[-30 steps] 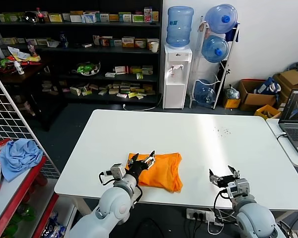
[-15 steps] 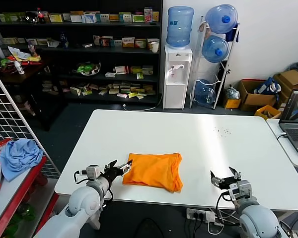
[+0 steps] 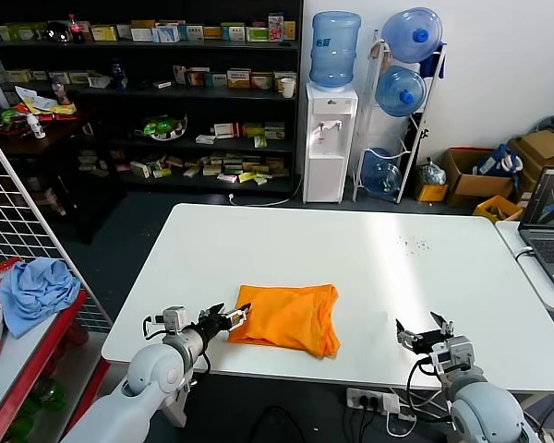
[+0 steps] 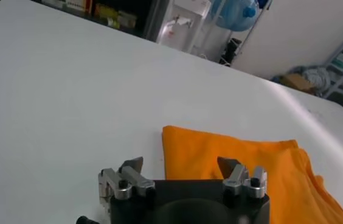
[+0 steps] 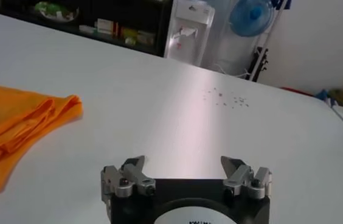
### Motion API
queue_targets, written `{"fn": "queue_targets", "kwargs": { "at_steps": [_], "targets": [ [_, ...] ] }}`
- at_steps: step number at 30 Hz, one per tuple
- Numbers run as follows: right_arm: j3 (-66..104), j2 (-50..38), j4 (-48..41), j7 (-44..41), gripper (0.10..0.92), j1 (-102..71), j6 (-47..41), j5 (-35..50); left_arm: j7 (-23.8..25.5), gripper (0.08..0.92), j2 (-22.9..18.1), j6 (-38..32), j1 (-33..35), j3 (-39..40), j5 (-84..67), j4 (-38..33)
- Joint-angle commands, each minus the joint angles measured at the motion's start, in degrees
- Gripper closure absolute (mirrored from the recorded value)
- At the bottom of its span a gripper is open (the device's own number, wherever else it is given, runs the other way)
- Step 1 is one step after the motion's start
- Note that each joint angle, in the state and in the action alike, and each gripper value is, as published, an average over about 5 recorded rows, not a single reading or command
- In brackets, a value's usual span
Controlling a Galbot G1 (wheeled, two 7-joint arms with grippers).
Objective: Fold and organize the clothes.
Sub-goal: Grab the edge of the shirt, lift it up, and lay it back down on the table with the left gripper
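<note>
The orange T-shirt (image 3: 290, 317) lies folded into a flat rectangle near the front edge of the white table (image 3: 351, 249); no lettering shows. In the left wrist view its near corner (image 4: 220, 161) sits just beyond the fingertips. My left gripper (image 3: 229, 318) hovers low at the shirt's left edge, open, nothing between its fingers (image 4: 180, 165). My right gripper (image 3: 423, 330) rests open near the table's front right, well apart from the shirt (image 5: 19, 122), and is empty (image 5: 183, 164).
A light blue cloth (image 3: 32, 291) lies on a red rack at far left. A laptop (image 3: 549, 226) sits on a side table at right. Shelves (image 3: 148, 92), a water dispenser (image 3: 331, 138) and boxes (image 3: 480, 175) stand behind the table.
My left gripper was over the shirt's left part a second ago; it pulled back left off the cloth and now sits at its left edge. The shirt lies flat. The right gripper barely shifted.
</note>
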Motion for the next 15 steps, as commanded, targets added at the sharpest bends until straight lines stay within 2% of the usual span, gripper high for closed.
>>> {"fn": "queue_targets", "kwargs": {
  "at_steps": [1,12,15],
  "targets": [
    [0.1,-0.1,-0.1,0.0,0.203,0.2,-0.1,0.6,2.4,0.177,-1.8,0.9,-0.9,1.1,0.6,3.2],
    [-0.5,0.2,0.2,0.3,0.203,0.9,-0.5,0.9,3.6,0.178,-2.8,0.7,-0.9,2.1,2.7,3.8],
    [-0.6,0.2,0.3,0.4,0.203,1.1,-0.7,0.9,3.8,0.217,-2.8,0.5,-0.7,2.1,3.0,3.4]
  ]
}}
